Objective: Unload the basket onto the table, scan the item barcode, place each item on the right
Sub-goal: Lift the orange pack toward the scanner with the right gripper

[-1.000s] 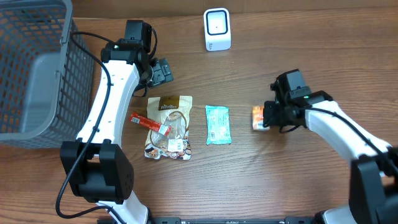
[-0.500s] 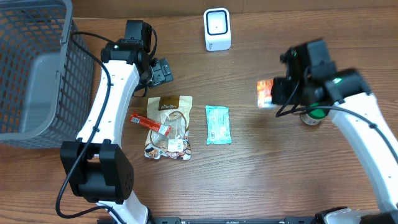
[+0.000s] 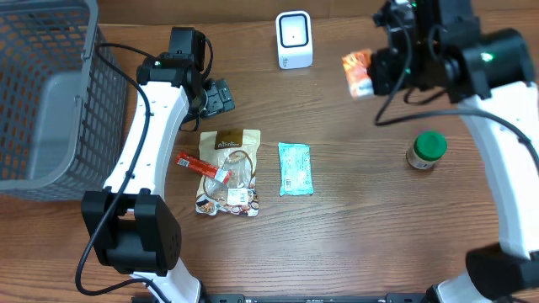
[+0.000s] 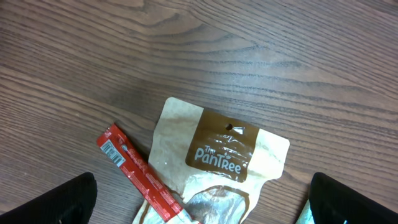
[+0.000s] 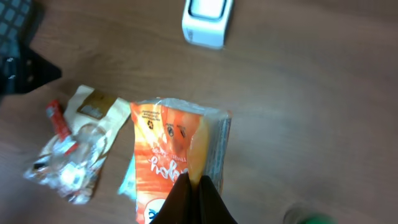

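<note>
Up above the table (image 3: 354, 219), the right fingers (image 5: 194, 198) were pressed tight on the edge of the orange plastic snack packet (image 3: 357, 72). They held it in the air near the small white box scanner (image 3: 294, 39). Over by the brown paper pouch (image 4: 224, 149) and the red stick packet (image 4: 134, 169), the left fingers (image 3: 221, 98) were spread wide and held nothing. From the right wrist, everything looked blurry. The orange packet's bottom was cut off, and no barcode could be made out.

White L arm (image 3: 156, 118), R arm (image 3: 505, 168): blk joints (image 3: 130, 240), cables (image 3: 118, 49), green LEDs (image 3: 487, 57)
</note>
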Robot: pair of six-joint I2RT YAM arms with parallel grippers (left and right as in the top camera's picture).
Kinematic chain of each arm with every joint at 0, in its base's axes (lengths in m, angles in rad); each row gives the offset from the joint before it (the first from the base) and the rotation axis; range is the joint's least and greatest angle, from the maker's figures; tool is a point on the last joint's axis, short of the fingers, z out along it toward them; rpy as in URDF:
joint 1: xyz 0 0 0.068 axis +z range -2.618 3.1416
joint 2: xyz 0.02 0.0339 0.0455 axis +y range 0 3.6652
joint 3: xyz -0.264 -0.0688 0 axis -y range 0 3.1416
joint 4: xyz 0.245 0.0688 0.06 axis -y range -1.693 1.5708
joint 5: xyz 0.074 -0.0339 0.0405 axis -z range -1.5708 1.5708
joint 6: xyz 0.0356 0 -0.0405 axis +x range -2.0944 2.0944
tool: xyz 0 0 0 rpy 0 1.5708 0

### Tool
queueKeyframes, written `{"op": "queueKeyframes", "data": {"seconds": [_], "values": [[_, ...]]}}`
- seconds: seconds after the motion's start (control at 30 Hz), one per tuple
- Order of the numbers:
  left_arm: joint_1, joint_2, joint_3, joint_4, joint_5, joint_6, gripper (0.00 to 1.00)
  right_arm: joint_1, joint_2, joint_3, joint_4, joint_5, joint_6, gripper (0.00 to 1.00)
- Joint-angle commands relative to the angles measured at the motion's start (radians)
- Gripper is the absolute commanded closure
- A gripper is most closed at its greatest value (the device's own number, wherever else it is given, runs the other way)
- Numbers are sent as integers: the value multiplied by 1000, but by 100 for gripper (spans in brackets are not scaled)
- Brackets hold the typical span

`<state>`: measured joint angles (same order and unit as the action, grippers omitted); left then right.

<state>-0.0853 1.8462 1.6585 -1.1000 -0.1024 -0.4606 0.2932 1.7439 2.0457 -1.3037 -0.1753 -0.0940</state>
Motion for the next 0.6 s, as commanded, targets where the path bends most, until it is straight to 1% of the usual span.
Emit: {"op": "queueKeyframes", "data": {"seconds": [0.0,0.1,0.2,0.27,0.43,0.57], "values": [[0,-16,12,0,-10,11,0,48,39,22,68,55,-152,96],[0,-16,12,0,-10,11,0,89,70,22,133,182,-204,96],[0,-16,12,0,-10,11,0,123,103,22,186,267,-280,96],[0,-16,12,0,-10,11,0,144,129,22,230,313,-323,96],[0,-16,12,0,-10,11,0,175,201,22,346,419,-376,96],[0,-16,12,0,-10,11,0,201,260,22,412,480,-461,96]]}}
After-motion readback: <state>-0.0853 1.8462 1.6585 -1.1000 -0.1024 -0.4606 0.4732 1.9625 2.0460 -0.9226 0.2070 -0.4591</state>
